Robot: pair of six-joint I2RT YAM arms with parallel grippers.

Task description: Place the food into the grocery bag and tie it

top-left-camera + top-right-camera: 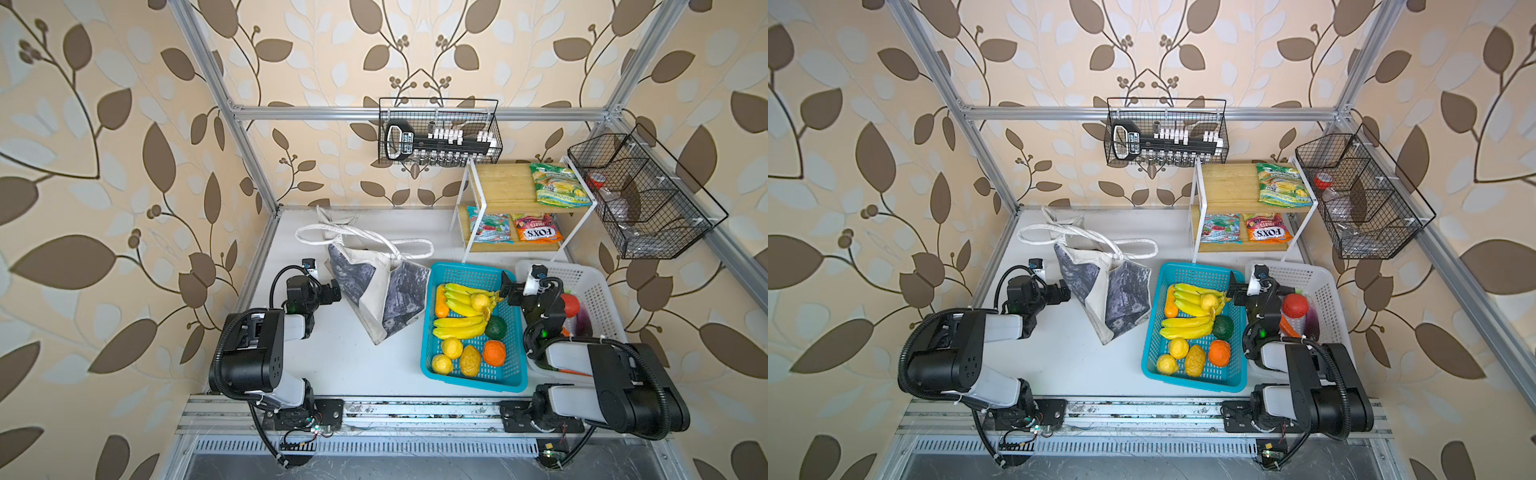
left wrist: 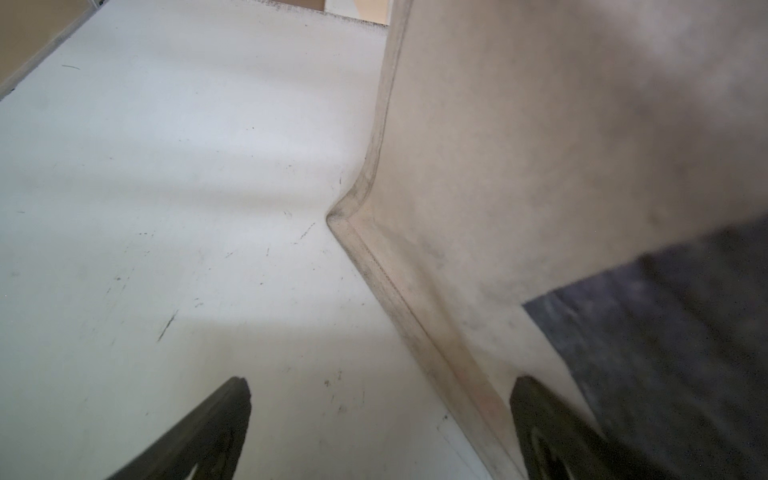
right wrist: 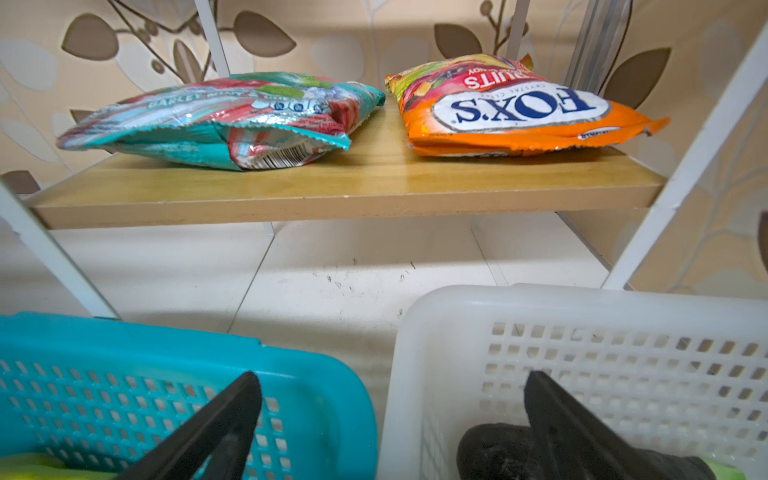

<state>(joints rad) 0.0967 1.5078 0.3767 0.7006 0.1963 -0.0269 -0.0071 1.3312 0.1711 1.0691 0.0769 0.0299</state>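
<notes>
The bag (image 1: 378,291) is slumping on the table (image 1: 332,365), left of centre, with its two white handles (image 1: 361,241) trailing over its far end. The left arm (image 1: 299,291) is reaching in from the left. The left jaws are hanging wide apart just beside the bag's left wall, grasping nothing. In the left wrist view one finger (image 2: 208,436) is showing over bare table, and the bag's bottom seam is running between the two fingers.

Just right of the bag, the blue basket (image 1: 478,380) is holding the fruit: two banana bunches (image 1: 461,301), an avocado (image 1: 496,327), an orange (image 1: 494,352), lemons (image 1: 452,347) and a lumpy yellow fruit (image 1: 469,360). The white basket (image 1: 594,282) is standing just right of it. It is carrying a red piece (image 1: 571,305) and a purple piece (image 1: 585,323), both partly hidden by the right arm (image 1: 544,303).

The right jaws are hovering, released and empty, above the far rims where the two baskets are meeting. In the right wrist view one finger (image 3: 224,424) is lying over the blue basket and the other over the white one.

Behind the baskets, at the far right, the shelf (image 1: 498,183) is carrying a green packet (image 1: 559,185) on its top board. On the lower board a blue packet (image 1: 486,224) is lying beside an orange packet (image 1: 536,228).
</notes>
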